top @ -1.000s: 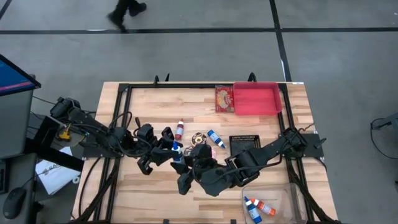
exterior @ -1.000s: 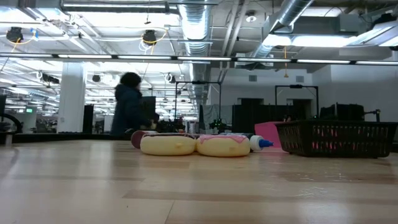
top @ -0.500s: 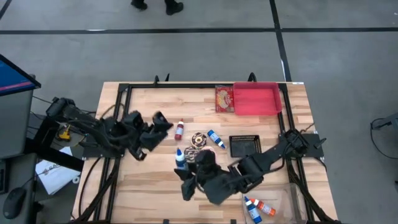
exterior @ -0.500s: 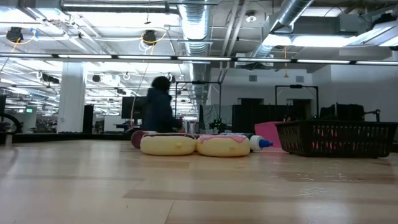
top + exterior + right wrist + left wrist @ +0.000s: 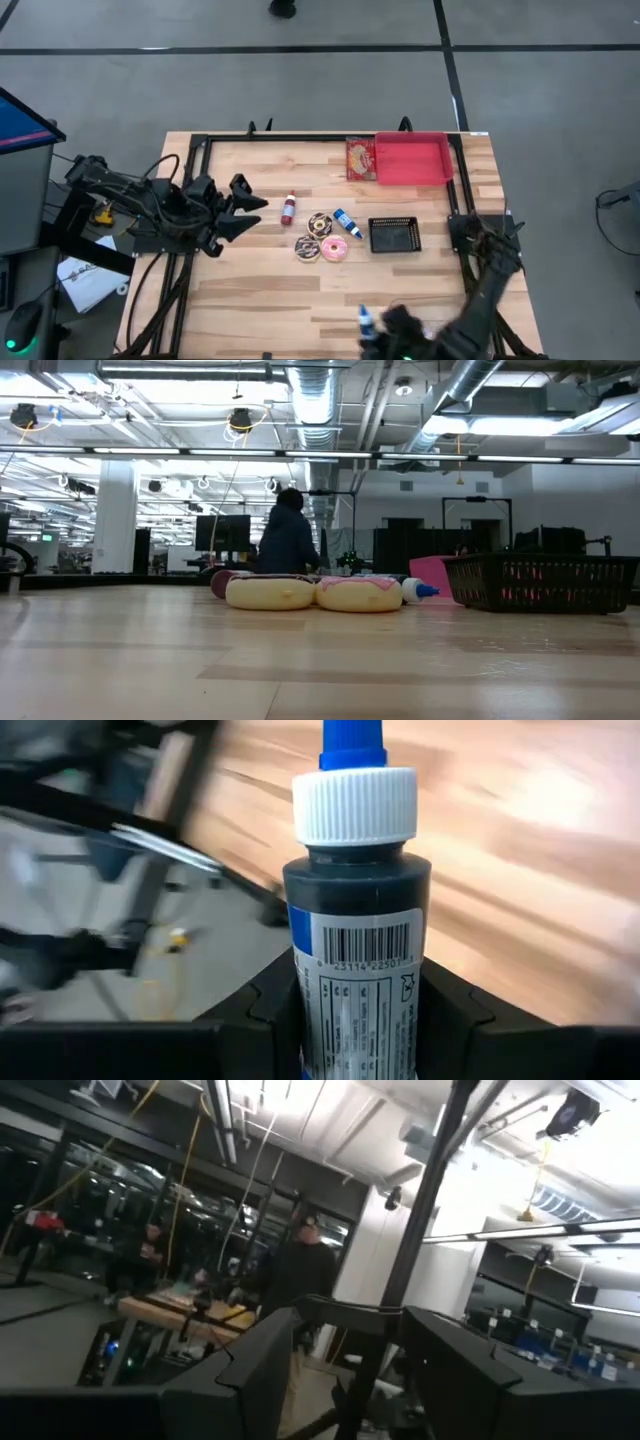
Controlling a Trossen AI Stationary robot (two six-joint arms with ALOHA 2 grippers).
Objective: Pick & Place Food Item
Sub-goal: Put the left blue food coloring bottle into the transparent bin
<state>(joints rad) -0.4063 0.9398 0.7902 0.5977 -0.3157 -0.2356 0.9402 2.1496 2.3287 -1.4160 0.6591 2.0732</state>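
Right tool [image 5: 372,338] grasping blue-capped bottle [image 5: 355,930], half cut off, left tool [image 5: 250,207] released

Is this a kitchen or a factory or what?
Probably a robot lab or workshop, not a kitchen. Bare pipes and ducts run across the ceiling, the floor is grey concrete, and the wooden table has robot arms mounted on it.

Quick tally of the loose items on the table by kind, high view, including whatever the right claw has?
Small squeeze bottles: 3 (dark red one, blue one, blue-capped one in the right claw)
Ring doughnuts: 3 (two chocolate-striped, one pink-iced)
Red plastic tray: 1
Black mesh basket: 1
Patterned red packet: 1
Total: 9
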